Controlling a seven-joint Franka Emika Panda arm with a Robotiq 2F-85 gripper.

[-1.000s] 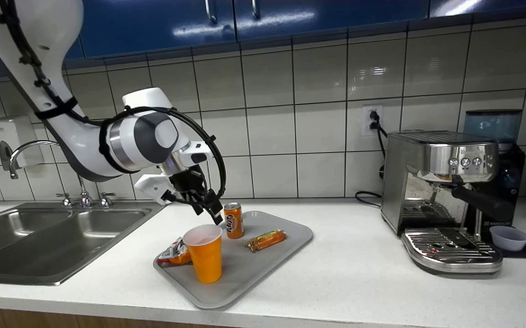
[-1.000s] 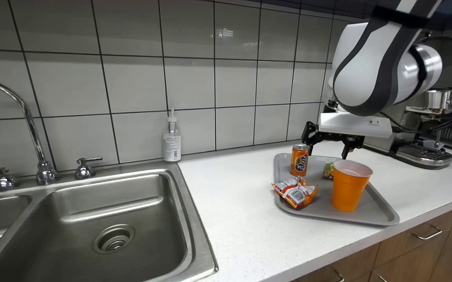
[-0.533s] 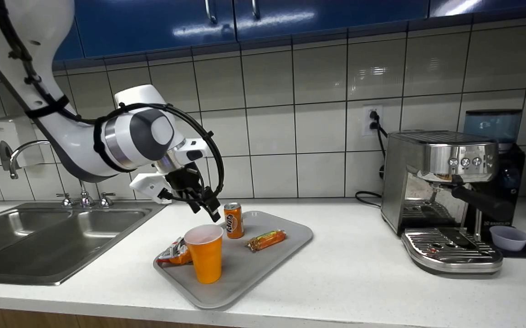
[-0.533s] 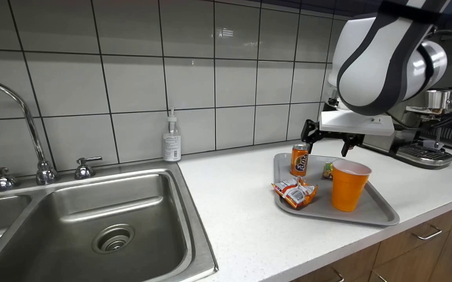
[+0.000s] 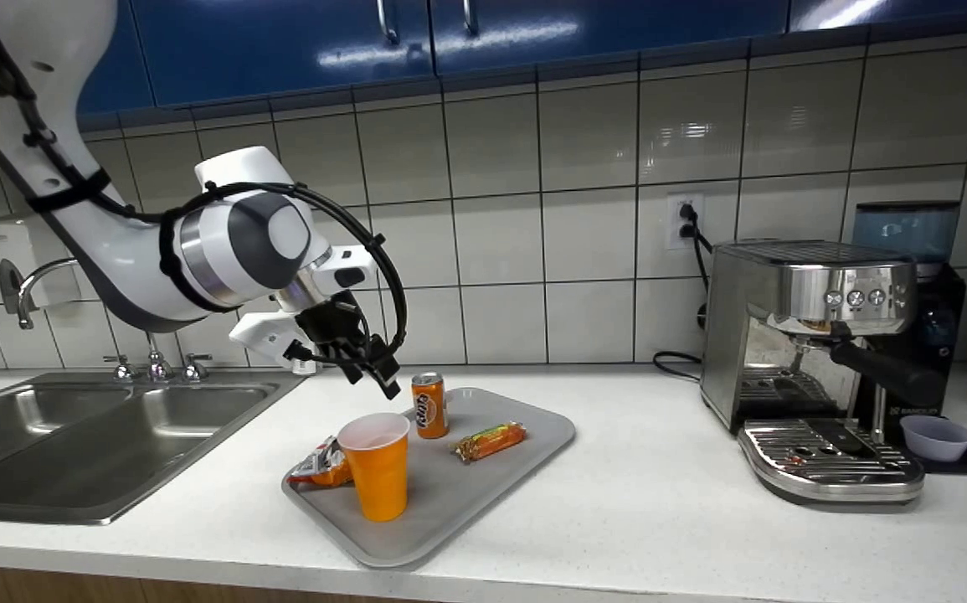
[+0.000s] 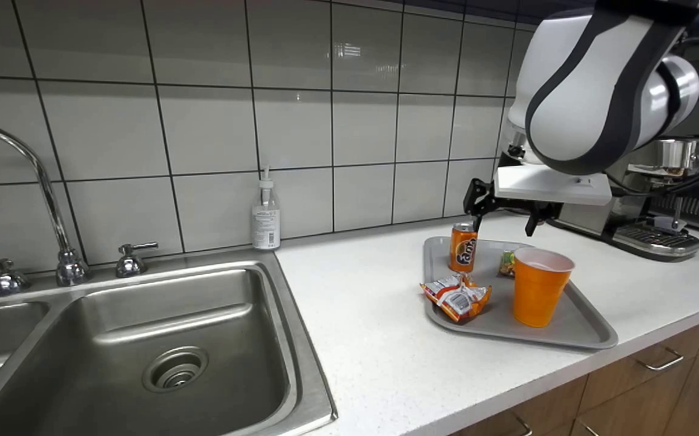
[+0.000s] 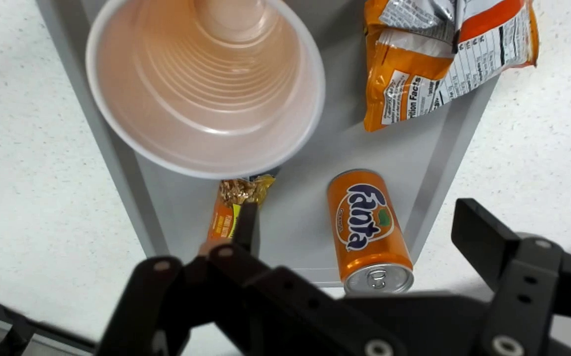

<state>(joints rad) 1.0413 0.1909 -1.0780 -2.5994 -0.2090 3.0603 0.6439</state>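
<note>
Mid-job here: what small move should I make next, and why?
I'd probably raise the gripper slightly before any sideways move. It stands open and holds nothing, and in an exterior view one fingertip appears right beside the top of the upright Fanta can, so the clearance there is hard to judge.
</note>
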